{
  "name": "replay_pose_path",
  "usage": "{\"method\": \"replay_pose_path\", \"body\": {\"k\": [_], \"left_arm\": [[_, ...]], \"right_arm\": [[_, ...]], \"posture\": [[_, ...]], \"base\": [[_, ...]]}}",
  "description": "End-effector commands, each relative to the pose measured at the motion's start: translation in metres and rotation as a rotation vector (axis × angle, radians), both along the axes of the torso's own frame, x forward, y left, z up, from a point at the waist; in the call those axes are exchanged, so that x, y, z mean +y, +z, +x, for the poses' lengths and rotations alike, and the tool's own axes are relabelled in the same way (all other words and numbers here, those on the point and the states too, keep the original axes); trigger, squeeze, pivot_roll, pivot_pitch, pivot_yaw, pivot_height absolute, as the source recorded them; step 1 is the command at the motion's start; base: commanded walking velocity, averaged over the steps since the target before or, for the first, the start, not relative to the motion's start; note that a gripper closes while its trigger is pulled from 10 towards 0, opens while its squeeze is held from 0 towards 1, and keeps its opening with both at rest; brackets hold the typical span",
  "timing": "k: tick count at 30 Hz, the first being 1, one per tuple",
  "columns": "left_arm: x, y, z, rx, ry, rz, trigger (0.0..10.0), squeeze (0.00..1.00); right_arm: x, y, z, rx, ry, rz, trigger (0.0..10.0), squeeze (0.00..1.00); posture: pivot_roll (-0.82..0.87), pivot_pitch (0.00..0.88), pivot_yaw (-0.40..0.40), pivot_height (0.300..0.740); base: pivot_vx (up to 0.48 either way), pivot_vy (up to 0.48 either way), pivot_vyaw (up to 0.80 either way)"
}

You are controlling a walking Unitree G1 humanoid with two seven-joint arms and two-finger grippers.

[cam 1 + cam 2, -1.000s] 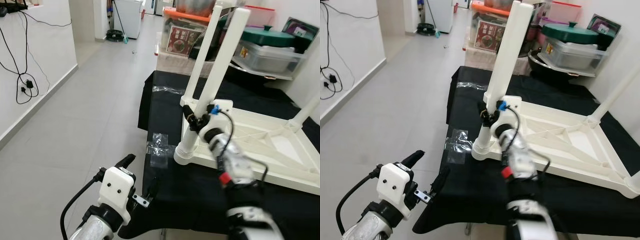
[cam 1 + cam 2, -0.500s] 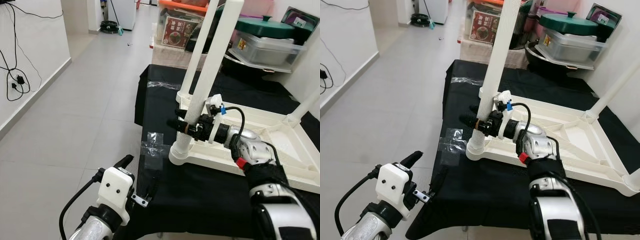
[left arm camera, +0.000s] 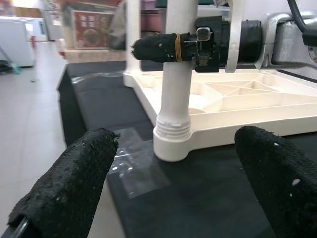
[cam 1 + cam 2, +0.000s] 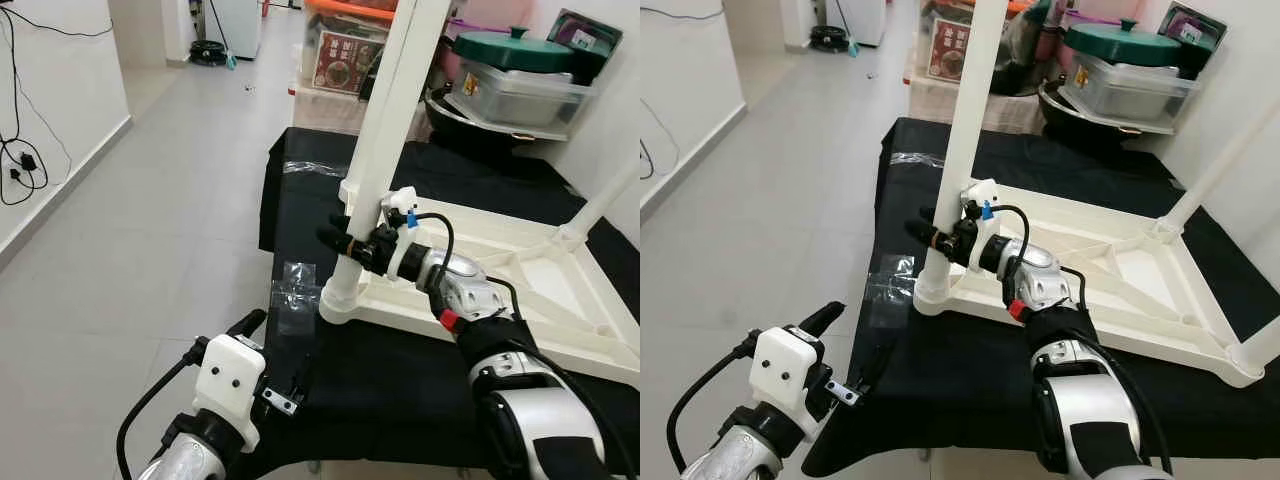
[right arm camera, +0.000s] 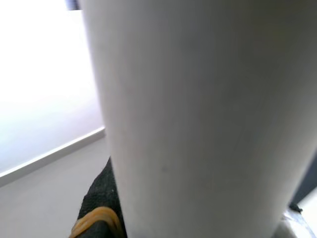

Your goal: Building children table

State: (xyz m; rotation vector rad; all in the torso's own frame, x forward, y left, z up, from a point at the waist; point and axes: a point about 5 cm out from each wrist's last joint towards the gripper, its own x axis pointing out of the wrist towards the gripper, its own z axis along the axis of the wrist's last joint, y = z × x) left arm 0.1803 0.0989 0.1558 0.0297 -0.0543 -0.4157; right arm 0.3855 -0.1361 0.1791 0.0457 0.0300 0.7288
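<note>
A white children's table frame lies upside down on a black cloth, its legs pointing up. The near-left leg stands in its corner socket. My right gripper is shut on this leg a little above the socket, reaching across from the right; one black finger crosses the leg. In the right wrist view the leg sits right against the camera. My left gripper is open and holds nothing, low at the cloth's front-left corner, with both fingertips aimed at the socket.
A clear tape patch lies on the cloth beside the socket. Storage boxes and a green-lidded pot crowd the back. More white legs rise on the right. Grey tiled floor lies to the left, with cables on the wall.
My right forearm has swung from below the leg round to its right side, with the gripper staying at the leg. The camera has shifted. The left arm has held still.
</note>
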Motion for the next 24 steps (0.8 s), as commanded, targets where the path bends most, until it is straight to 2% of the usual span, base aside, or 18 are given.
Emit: {"method": "replay_pose_path", "body": {"k": [1,2,3,4,6,8,9,11,12,14,15,16,17,19,20,22,23,24], "left_arm": [[-0.001,-0.002,-0.001,0.01,-0.002,0.011,10.0,0.0],[0.0,-0.002,0.0,0.011,-0.002,0.011,10.0,0.0],[0.0,-0.002,0.0,0.011,-0.001,0.012,10.0,0.0],[0.001,-0.001,0.0,0.011,-0.001,0.013,10.0,0.0],[0.001,-0.001,0.0,0.011,-0.001,0.013,10.0,0.0],[0.001,-0.001,0.001,0.012,-0.002,0.014,10.0,0.0],[0.0,-0.002,0.001,0.012,-0.004,0.014,10.0,0.0],[-0.001,-0.002,0.0,0.013,-0.006,0.012,10.0,0.0],[-0.001,-0.002,0.0,0.013,-0.006,0.012,10.0,0.0],[-0.001,-0.002,-0.001,0.015,-0.006,0.011,10.0,0.0],[-0.001,-0.002,-0.001,0.015,-0.006,0.011,10.0,0.0],[-0.001,-0.002,-0.001,0.016,-0.006,0.011,10.0,0.0],[0.0,-0.002,-0.001,0.017,-0.005,0.011,10.0,0.0],[0.0,-0.002,-0.001,0.017,-0.005,0.011,10.0,0.0],[0.0,-0.002,-0.001,0.018,-0.002,0.012,10.0,0.0],[0.0,-0.003,-0.002,0.022,0.0,0.014,10.0,0.0],[0.0,-0.003,-0.002,0.022,0.0,0.014,10.0,0.0],[0.0,-0.004,-0.001,0.023,0.0,0.014,10.0,0.0]], "right_arm": [[-0.02,-0.024,-0.001,0.089,-0.192,-0.064,0.0,0.0],[-0.026,-0.026,0.0,0.099,-0.342,-0.052,0.0,0.0],[-0.03,-0.028,0.001,0.105,-0.441,-0.042,0.0,0.0],[-0.039,-0.034,-0.002,0.128,-0.639,-0.049,0.0,0.0],[-0.039,-0.034,-0.002,0.128,-0.639,-0.049,0.0,0.0],[-0.046,-0.043,-0.012,0.182,-0.933,-0.021,0.0,0.0],[-0.044,-0.047,-0.019,0.212,-1.028,0.0,0.0,0.0],[-0.034,-0.049,-0.024,0.242,-1.087,0.032,0.0,0.0],[-0.034,-0.049,-0.024,0.242,-1.087,0.032,0.0,0.0],[-0.015,-0.044,-0.023,0.231,-1.077,0.061,0.0,0.0],[-0.015,-0.044,-0.023,0.231,-1.077,0.061,0.0,0.0],[-0.008,-0.041,-0.021,0.222,-1.066,0.07,0.0,0.0],[-0.001,-0.04,-0.019,0.236,-1.041,0.091,6.2,0.0],[-0.001,-0.04,-0.019,0.236,-1.041,0.091,6.2,0.0],[0.007,-0.036,-0.017,0.214,-0.987,0.123,10.0,1.0],[0.019,-0.029,-0.014,0.171,-0.868,0.172,10.0,1.0],[0.019,-0.029,-0.014,0.171,-0.868,0.172,10.0,1.0],[0.02,-0.024,-0.015,0.123,-0.812,0.158,10.0,1.0]], "posture": [[0.17,0.044,-0.159,0.74],[0.17,0.046,-0.153,0.74],[0.17,0.046,-0.151,0.74],[0.16,0.048,-0.148,0.74],[0.16,0.048,-0.148,0.74],[0.16,0.048,-0.146,0.74],[0.16,0.049,-0.149,0.74],[0.16,0.051,-0.149,0.74],[0.16,0.051,-0.149,0.74],[0.16,0.052,-0.153,0.74],[0.16,0.052,-0.153,0.74],[0.17,0.054,-0.154,0.74],[0.16,0.055,-0.155,0.74],[0.16,0.055,-0.155,0.74],[0.16,0.056,-0.156,0.74],[0.16,0.055,-0.153,0.74],[0.16,0.055,-0.153,0.74],[0.16,0.056,-0.153,0.74]], "base": [[0.0,0.0,0.0],[0.0,0.0,0.0],[0.0,0.0,0.0],[0.0,0.0,0.0],[0.0,0.0,0.0],[0.0,0.0,0.0],[0.0,0.0,0.0],[0.0,0.0,0.0],[0.0,0.0,0.0],[0.0,0.0,0.0],[0.0,0.0,0.0],[0.0,0.0,0.0],[0.0,0.0,0.0],[0.0,0.0,0.0],[0.0,0.0,0.0],[0.0,0.0,0.0],[0.0,0.0,0.0],[0.0,0.0,0.0]]}}
